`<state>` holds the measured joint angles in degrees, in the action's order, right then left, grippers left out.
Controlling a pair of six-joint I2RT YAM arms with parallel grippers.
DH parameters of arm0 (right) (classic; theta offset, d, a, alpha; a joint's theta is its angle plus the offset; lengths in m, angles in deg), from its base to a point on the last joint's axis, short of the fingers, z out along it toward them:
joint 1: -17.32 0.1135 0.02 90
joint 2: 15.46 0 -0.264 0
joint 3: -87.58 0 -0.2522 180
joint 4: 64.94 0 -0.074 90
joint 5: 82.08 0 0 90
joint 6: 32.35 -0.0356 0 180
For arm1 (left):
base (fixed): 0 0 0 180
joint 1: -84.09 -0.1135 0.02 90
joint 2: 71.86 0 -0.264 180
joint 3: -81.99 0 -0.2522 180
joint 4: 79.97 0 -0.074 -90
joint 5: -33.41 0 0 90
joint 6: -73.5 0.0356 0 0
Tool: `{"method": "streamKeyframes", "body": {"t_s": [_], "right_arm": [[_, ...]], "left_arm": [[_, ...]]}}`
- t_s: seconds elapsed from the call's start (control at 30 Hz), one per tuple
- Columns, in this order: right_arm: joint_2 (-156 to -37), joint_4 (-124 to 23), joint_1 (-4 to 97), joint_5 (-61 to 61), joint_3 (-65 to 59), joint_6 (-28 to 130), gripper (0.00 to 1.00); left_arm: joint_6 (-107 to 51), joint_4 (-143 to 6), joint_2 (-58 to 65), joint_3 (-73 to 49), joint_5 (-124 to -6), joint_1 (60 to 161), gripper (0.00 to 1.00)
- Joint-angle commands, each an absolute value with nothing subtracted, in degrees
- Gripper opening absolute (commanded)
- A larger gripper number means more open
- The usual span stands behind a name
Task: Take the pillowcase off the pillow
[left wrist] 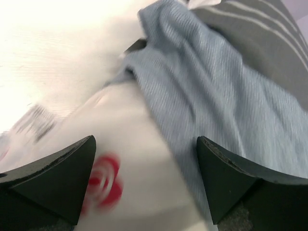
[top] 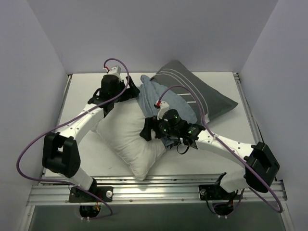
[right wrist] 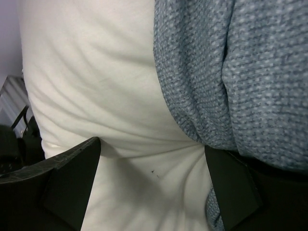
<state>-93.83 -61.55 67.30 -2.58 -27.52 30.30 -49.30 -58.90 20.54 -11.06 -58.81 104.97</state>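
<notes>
The pillowcase (top: 192, 94) sits half off the pillow (top: 126, 137), toward the surface's (top: 103, 161) far-right corner. My left jaws and right jaws gape empty; next, grip cloth, pull.

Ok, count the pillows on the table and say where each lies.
1. The white pillow lies in the middle of the table, its far end covered by the striped pillowcase. The pillowcase's puffy far part could hide more.
</notes>
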Motion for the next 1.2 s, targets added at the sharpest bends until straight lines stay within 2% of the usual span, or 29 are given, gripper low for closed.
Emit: {"method": "streamKeyframes", "body": {"t_s": [0.0,0.17,0.33,0.53,0.8,1.0,1.17], "right_arm": [[-97.9,-64.2,61.9,2.4,-25.4,33.6,0.86],[-102.6,-63.0,61.4,2.0,-18.6,34.2,0.86],[-108.3,-62.8,61.4,1.9,-8.3,33.7,0.88],[-109.1,-56.9,61.5,2.9,2.5,36.0,0.91],[-98.2,-45.0,59.9,21.0,0.7,39.0,0.98],[-89.7,-44.1,58.7,24.0,-8.3,37.1,1.0],[-86.2,-45.3,58.5,24.4,-14.6,35.2,1.0]], "left_arm": [[-45.3,-54.8,14.2,-9.4,-57.2,104.0,0.94],[-40.9,-51.5,-0.9,-19.4,-51.4,104.2,0.94],[-37.2,-47.7,-16.2,-28.4,-53.9,107.5,0.94],[-31.4,-41.8,-23.3,-31.9,-50.5,117.2,0.94],[-22.3,-39.1,-16.3,-28.8,-39.6,129.6,0.94],[-20.5,-38.7,-4.4,-24.6,-29.5,137.3,0.94],[-23.3,-42.7,0.5,-26.6,-29.7,137.7,0.94]]}}
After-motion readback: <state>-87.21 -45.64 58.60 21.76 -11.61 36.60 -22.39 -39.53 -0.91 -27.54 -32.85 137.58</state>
